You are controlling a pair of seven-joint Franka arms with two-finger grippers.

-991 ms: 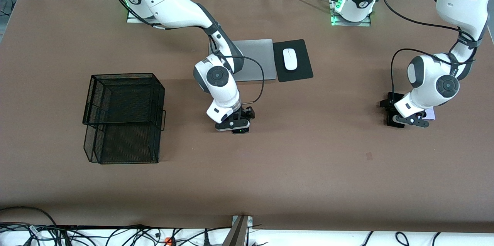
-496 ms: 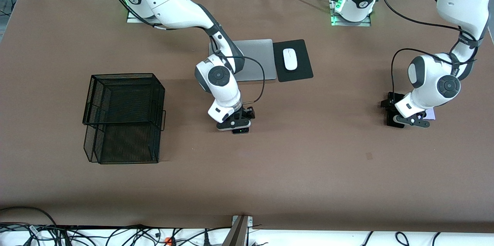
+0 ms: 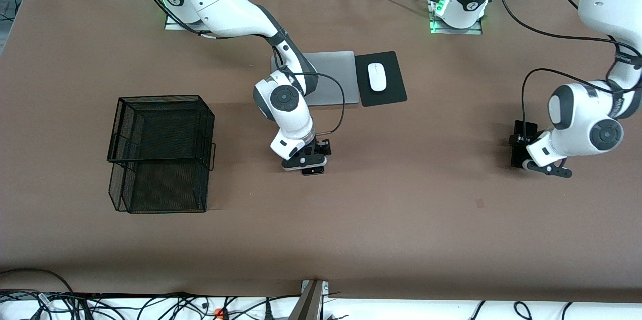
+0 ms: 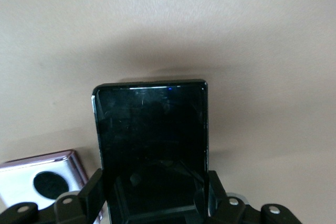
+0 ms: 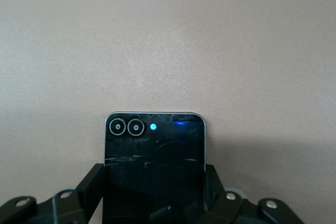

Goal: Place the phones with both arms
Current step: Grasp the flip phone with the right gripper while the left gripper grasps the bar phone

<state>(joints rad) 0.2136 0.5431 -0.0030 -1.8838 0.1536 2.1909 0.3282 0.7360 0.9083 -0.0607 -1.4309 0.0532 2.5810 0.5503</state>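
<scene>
I had both pincers committed at once. The right gripper (image 3: 307, 162), down near the middle of the front frame, was pinched on the small dark grey flip phone (image 5: 155, 150); in its wrist view the jaws bore on the two long edges, with the camera rings and a blue light showing clear of them. The left gripper (image 3: 544, 167), low at the left arm's end of the frame, was pressed shut on the long black slab (image 4: 151, 129), gripping it near one end so most of its length stuck out ahead of the jaws. The lavender-white phone (image 4: 39, 179) lay just beside the slab on the brown table (image 3: 401, 219), and one jaw sat close to it. I could not tell whether either held phone had cleared the table.

My reading was that the grasp was made and the lift and carry came next, probably toward the black mesh basket (image 3: 160, 154) at the right arm's end of the frame, though that was only my guess. To do it well I wanted to raise both straight up before any sideways travel, so the left jaw did not drag the lavender-white phone along. The slab, held by its end, could droop or pivot, so I planned a slow, level move. The silver laptop (image 3: 333, 76) and the white mouse (image 3: 377, 76), in the upper middle of the frame, lay close to the right arm's elbow and I meant to keep off them
</scene>
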